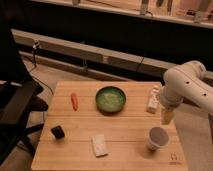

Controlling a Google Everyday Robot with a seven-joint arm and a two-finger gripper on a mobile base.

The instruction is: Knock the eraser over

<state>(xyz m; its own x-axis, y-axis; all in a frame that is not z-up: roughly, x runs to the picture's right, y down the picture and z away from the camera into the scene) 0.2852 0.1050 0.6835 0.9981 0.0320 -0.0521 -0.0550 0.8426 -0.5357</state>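
A white upright block with dark markings, which I take for the eraser (153,98), stands near the right edge of the wooden table (125,127). My gripper (166,118) hangs from the white arm (186,82) just right of and slightly in front of it, pointing down, close to the eraser but apart from it. Nothing shows in the gripper.
A green bowl (110,98) sits mid-table, left of the eraser. A white cup (157,137) stands just below the gripper. A flat white pad (99,145), a small black object (58,132) and an orange carrot-like item (74,101) lie to the left. A dark chair (15,107) stands by the table's left side.
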